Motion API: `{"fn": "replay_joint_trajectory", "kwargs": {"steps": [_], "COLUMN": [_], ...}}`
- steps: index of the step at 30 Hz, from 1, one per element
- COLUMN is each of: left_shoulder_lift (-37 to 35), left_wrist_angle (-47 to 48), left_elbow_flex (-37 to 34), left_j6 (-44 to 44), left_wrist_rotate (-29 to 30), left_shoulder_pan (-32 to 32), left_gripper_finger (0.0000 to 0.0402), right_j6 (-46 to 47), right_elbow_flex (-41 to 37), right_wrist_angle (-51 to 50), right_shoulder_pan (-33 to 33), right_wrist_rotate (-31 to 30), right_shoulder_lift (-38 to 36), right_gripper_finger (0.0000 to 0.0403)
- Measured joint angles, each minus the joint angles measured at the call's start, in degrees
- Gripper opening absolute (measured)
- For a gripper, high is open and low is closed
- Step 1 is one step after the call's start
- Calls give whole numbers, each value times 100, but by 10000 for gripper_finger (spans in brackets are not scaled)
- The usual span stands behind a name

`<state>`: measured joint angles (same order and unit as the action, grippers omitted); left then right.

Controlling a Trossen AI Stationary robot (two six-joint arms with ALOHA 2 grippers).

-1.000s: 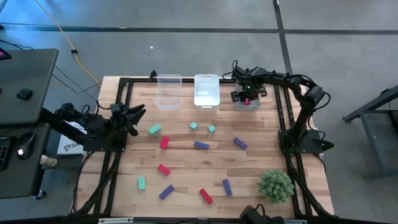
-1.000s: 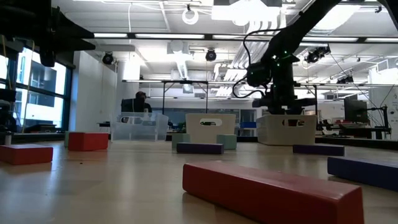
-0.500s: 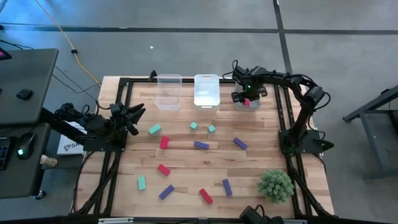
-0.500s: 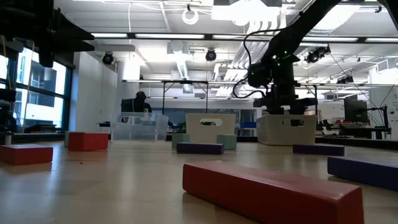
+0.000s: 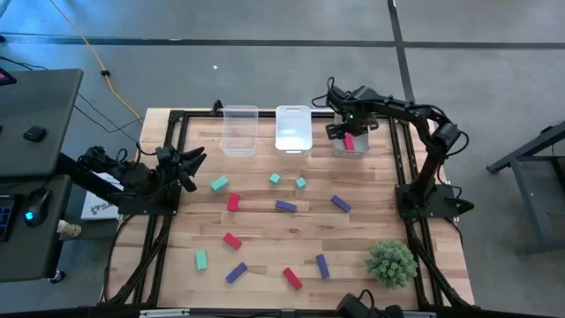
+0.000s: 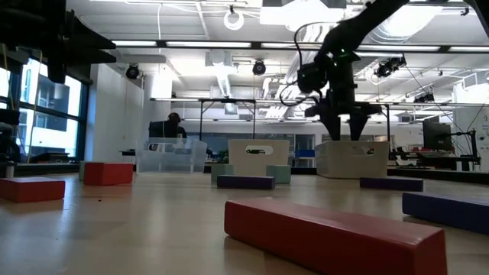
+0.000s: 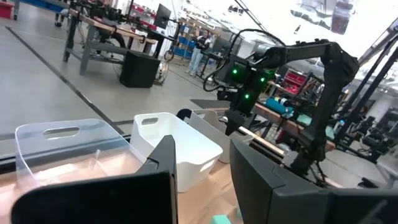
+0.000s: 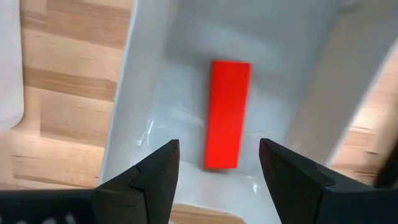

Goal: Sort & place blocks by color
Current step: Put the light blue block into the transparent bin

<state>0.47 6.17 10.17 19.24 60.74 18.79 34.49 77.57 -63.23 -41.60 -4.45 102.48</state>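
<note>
A red block [image 8: 227,112] lies flat on the floor of the rightmost bin [image 5: 351,148] at the table's far edge. My right gripper [image 8: 217,165] hangs open straight above it, fingers pointing down and clear of the block; the low view shows the gripper [image 6: 344,131] above the bin's rim. More blocks lie flat on the wooden table: teal [image 5: 220,183], red [image 5: 233,202], purple [image 5: 285,206] and several others. My left gripper [image 5: 196,162] waits at the table's left edge, level, open and holding nothing [image 7: 202,168].
A clear bin [image 5: 239,130] and a white bin [image 5: 294,129] stand left of the rightmost bin along the far edge. A spiky green plant ball [image 5: 392,262] sits at the near right corner. Black frame rails [image 5: 168,203] run along the table's sides.
My right gripper has opened and let go of the red block, then risen straight up out of the rightmost bin. The block has stayed on the bin's floor.
</note>
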Motion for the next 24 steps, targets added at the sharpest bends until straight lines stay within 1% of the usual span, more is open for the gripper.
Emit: {"fn": "replay_joint_trajectory", "kwargs": {"steps": [5,10,15,21,24], "left_shoulder_lift": [0,0,0,0,0], "left_wrist_angle": [-2,-39,-358,-330,-321], "left_elbow_flex": [0,0,0,0,0], "left_j6": [80,120,-462,-456,-582], "left_wrist_rotate": [16,14,16,133,143], "left_shoulder_pan": [-2,0,-2,-1,0], "left_gripper_finger": [72,72,72,73,83], "right_j6": [9,-1,14,156,237], "right_elbow_flex": [621,1296,1900,2550,2882], "right_wrist_angle": [-611,-919,-1078,-1311,-1396], "right_shoulder_pan": [191,432,704,1030,1196], "right_wrist_rotate": [-461,-756,-895,-916,-905], "right_shoulder_lift": [-2,-2,-3,-4,-4], "right_gripper_finger": [212,212,212,212,212]}}
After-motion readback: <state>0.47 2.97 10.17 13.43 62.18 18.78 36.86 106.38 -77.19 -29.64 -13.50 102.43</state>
